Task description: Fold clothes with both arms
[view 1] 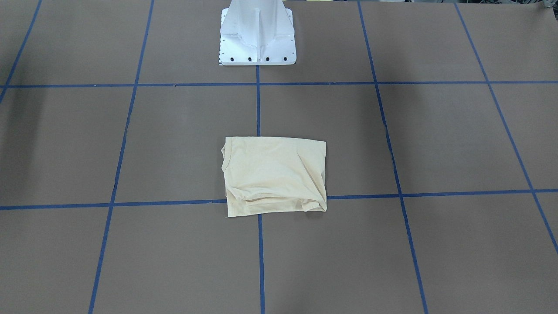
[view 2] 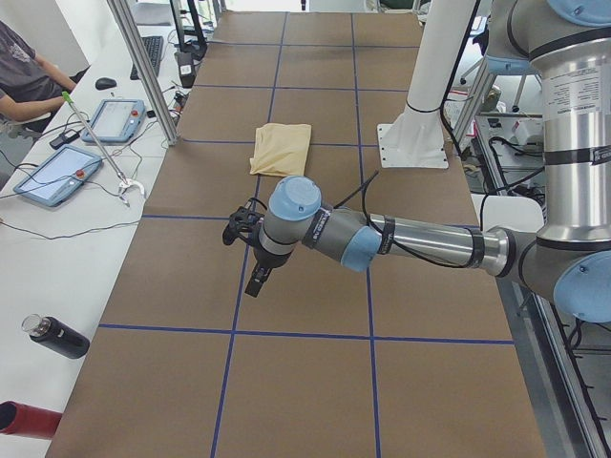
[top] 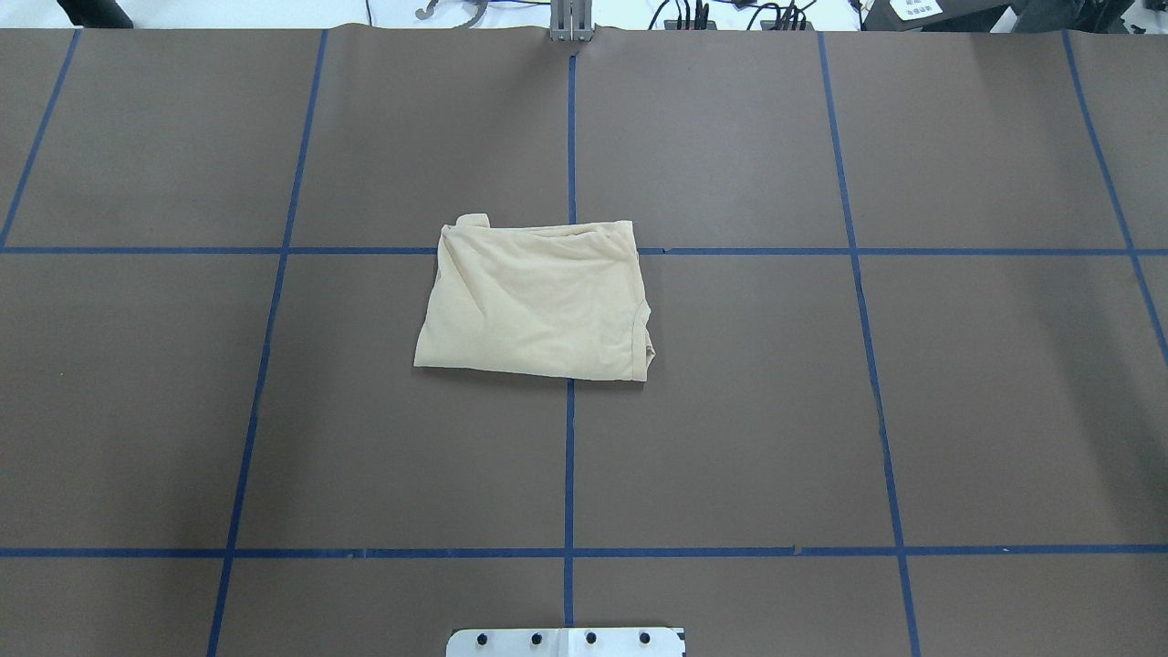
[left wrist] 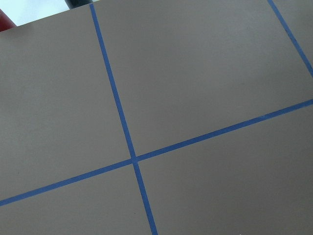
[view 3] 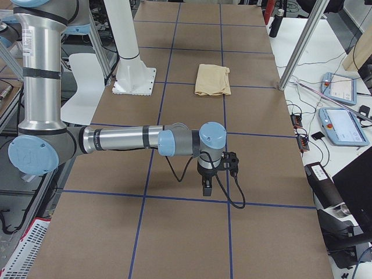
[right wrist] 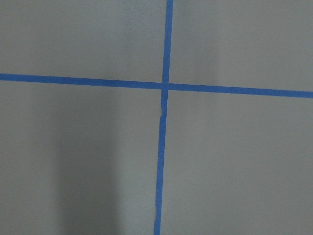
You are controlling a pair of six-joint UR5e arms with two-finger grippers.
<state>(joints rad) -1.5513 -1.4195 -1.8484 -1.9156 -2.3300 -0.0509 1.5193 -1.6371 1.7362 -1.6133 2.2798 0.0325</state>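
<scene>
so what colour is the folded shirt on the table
The shirt is pale cream-yellow, no print showing; clearest in the overhead exterior view.

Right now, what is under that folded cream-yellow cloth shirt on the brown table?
The brown table, with blue tape lines running under the folded cream-yellow shirt from every side. Their crossing, and anything else beneath, is covered.
</scene>
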